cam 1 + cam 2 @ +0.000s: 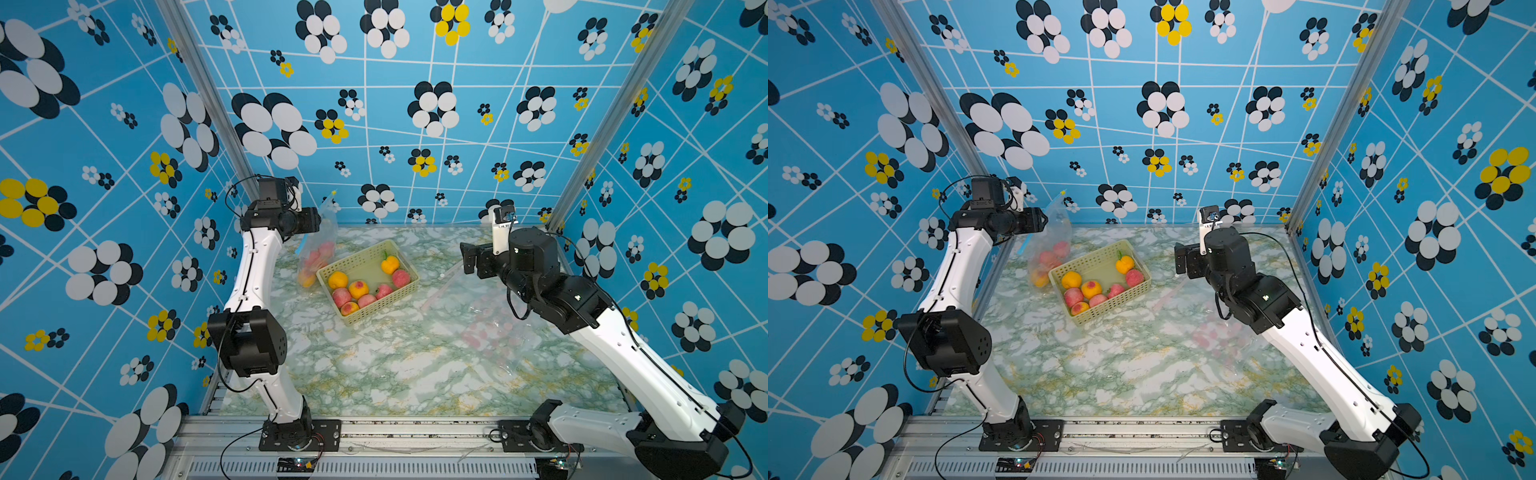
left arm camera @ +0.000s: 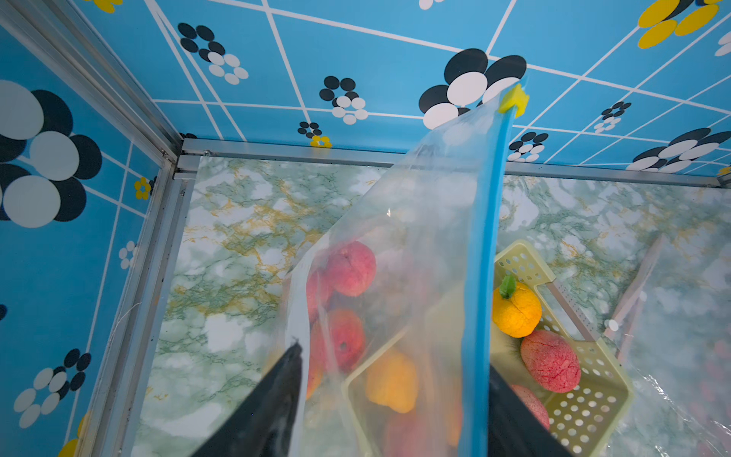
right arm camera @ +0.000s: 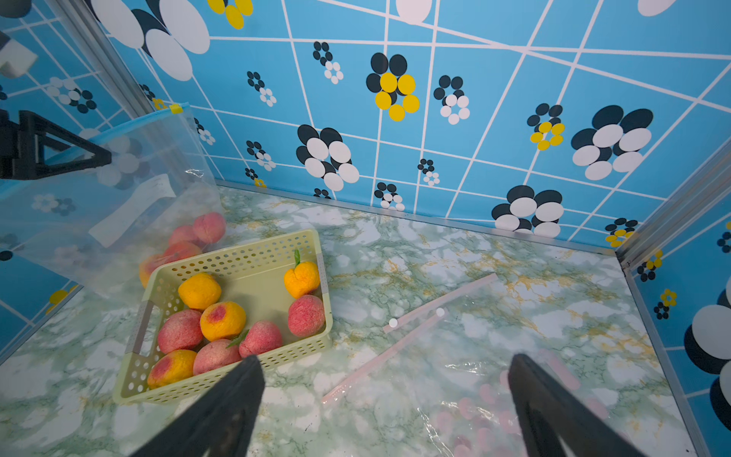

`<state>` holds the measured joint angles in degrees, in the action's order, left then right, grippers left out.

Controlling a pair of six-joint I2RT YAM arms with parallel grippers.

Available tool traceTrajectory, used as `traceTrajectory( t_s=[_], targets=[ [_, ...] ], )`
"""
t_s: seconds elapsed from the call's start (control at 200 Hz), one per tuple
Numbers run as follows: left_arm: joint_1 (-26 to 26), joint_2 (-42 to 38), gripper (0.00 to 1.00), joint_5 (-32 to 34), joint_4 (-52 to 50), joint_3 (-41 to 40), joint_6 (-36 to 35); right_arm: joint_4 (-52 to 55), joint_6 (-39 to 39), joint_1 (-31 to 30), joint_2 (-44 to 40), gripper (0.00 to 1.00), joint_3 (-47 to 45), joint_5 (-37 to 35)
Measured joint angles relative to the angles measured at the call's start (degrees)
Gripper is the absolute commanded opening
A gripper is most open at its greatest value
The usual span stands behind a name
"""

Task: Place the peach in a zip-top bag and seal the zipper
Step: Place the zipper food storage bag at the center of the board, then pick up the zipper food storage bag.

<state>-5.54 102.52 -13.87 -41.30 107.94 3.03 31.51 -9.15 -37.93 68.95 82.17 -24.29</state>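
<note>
Peaches point(image 2: 350, 269) sit inside the bag point(image 1: 316, 245), propped far left beside the basket point(image 1: 376, 309), its blue zipper point(image 2: 488, 221) seemingly run shut, so only release looks left: the left hand point(image 2: 393, 360) gapes around the bag's top without pinching it, the right hand point(image 3: 383, 358) wide open, empty.

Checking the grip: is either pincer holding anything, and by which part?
Nothing is clamped: the left pincer stands open around the blue zipper strip of the zip-top bag; the right pincer is open, empty.

Film of the zip-top bag point(image 2: 415, 237) blurs what lies inside; we cannot count the peaches point(image 2: 350, 269). The left wrist view's edge cuts off the basket point(image 2: 585, 395).
</note>
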Motion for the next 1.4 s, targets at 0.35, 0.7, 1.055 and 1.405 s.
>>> traceTrajectory(
  t_s=[0.35, 0.7, 1.055, 1.405],
  targets=[
    [0.4, -12.9, 0.99, 2.1, 0.0, -5.4, 2.4, 11.0, -7.1, 3.8, 14.2, 0.98, 6.4, -2.3],
    [0.7, -35.2, 0.99, 4.6, 9.3, -27.4, 8.5, 14.6, -17.8, 12.6, 37.6, 0.82, 12.8, 5.1],
    [0.7, -49.4, 0.99, 9.5, 22.2, -47.0, 15.5, 16.5, -26.5, 17.7, 63.0, 0.81, 36.9, 5.5],
    [0.7, -50.9, 0.99, 9.8, 25.0, -52.0, 18.0, 22.4, -29.3, 20.7, 72.8, 0.76, 48.3, 5.4]
  ],
)
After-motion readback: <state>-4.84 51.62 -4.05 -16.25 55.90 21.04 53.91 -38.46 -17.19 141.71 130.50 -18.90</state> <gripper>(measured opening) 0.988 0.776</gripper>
